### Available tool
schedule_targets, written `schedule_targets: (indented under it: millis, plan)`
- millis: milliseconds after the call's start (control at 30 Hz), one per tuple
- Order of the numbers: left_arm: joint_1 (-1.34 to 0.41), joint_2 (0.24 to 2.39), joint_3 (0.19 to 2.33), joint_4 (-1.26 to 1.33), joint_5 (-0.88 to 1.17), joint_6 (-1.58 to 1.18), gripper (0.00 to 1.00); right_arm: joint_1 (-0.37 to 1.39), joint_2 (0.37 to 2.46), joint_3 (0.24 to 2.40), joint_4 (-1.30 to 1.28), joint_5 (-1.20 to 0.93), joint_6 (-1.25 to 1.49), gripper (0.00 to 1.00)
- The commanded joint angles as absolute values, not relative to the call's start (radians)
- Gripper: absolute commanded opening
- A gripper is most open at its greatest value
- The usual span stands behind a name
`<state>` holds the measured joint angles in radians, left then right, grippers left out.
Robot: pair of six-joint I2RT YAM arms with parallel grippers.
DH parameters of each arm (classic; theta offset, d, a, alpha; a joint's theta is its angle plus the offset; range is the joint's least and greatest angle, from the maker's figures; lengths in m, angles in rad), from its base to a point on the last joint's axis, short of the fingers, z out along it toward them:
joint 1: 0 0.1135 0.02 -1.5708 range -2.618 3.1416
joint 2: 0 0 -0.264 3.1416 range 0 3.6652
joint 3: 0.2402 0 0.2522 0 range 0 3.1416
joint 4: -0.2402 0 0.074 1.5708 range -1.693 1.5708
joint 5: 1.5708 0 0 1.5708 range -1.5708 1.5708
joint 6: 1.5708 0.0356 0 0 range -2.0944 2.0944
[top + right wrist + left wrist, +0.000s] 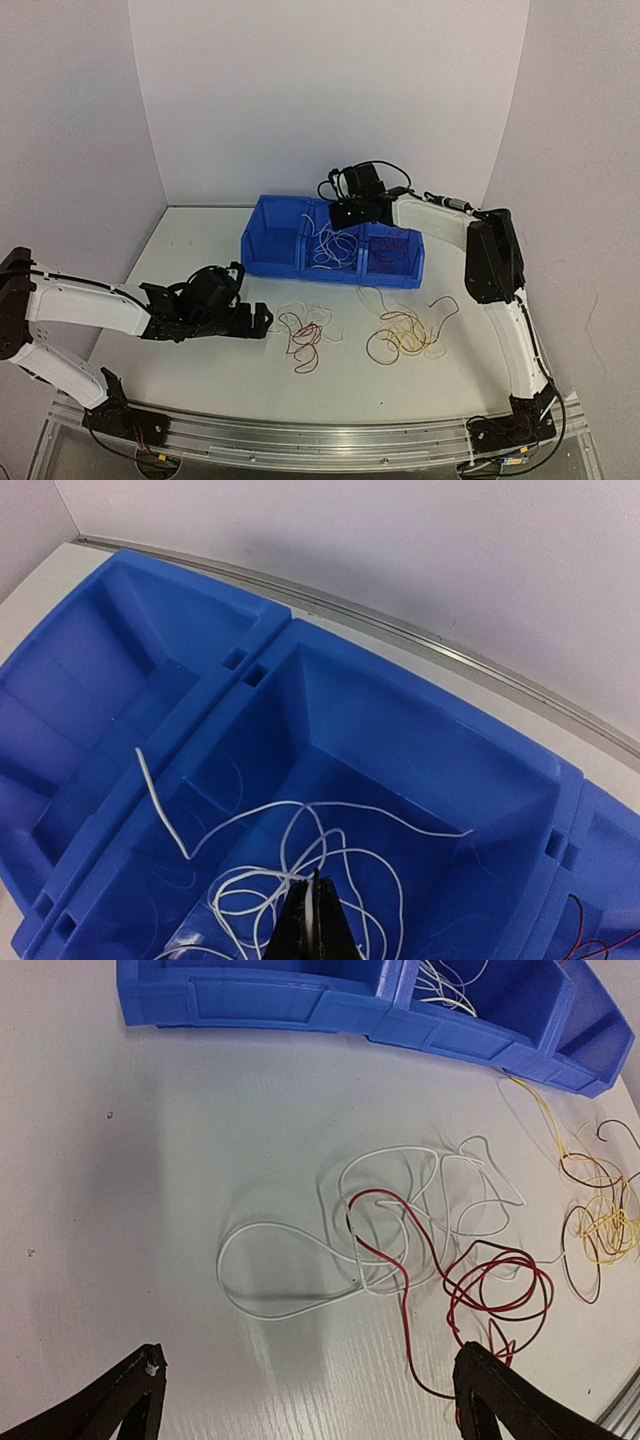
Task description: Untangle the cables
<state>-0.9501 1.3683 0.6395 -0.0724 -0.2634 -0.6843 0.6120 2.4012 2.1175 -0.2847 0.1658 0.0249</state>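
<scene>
**A:** What is on your left side?

**B:** My left end effector [262,320] hangs low over the table [200,250]. It is released, and its fingers [140,1385] are spread wide with nothing between them.

**A:** And the cables nearest it?

**B:** Just ahead of those fingers there is a loose tangle on the table. The white loops [220,1260] curl across one another, and a dark red cable [375,1193] crosses over them and coils up on their right.

**A:** Further right?

**B:** Behind the tangle three blue bins [270,250] stand side by side, touching. My right end effector [313,920] reaches down into the middle bin [400,730]. It is clenched, with a white strand [311,900] pinched between the fingertips. That strand runs into the pile of white cables [327,250] lying inside that bin.

**A:** The last bin?

**B:** The right bin [390,277] holds thin red cables [397,243].

**A:** Anything in front of it?

**B:** A second heap of yellow and brown cables [405,335] lies on the table. It is near the first tangle, to its right. I cannot tell whether any strand joins the two.
</scene>
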Motion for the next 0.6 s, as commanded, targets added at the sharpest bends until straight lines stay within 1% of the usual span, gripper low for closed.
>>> schedule_targets:
  millis: [0, 133, 267, 367, 467, 567]
  plan:
    - [-0.951, 1.337, 0.644, -0.074, -0.266, -0.697, 1.0, 0.619, 2.406, 2.17, -0.349, 0.132, -0.041, 0.02]
    - [-0.951, 1.33, 0.639, -0.079, -0.269, -0.698, 1.0, 0.62, 2.376, 2.141, -0.375, 0.104, -0.051, 0.05]
    - [-0.951, 1.317, 0.63, -0.077, -0.269, -0.699, 1.0, 0.62, 2.322, 2.1, -0.376, 0.075, -0.057, 0.13]
    - [-0.951, 1.311, 0.623, -0.063, -0.262, -0.701, 1.0, 0.621, 2.28, 2.081, -0.377, 0.049, -0.049, 0.17]
    - [-0.951, 1.31, 0.619, -0.048, -0.253, -0.702, 1.0, 0.621, 2.231, 2.062, -0.377, 0.017, -0.044, 0.22]
    - [-0.951, 1.314, 0.623, -0.046, -0.25, -0.703, 1.0, 0.621, 2.18, 2.036, -0.377, -0.02, -0.042, 0.31]
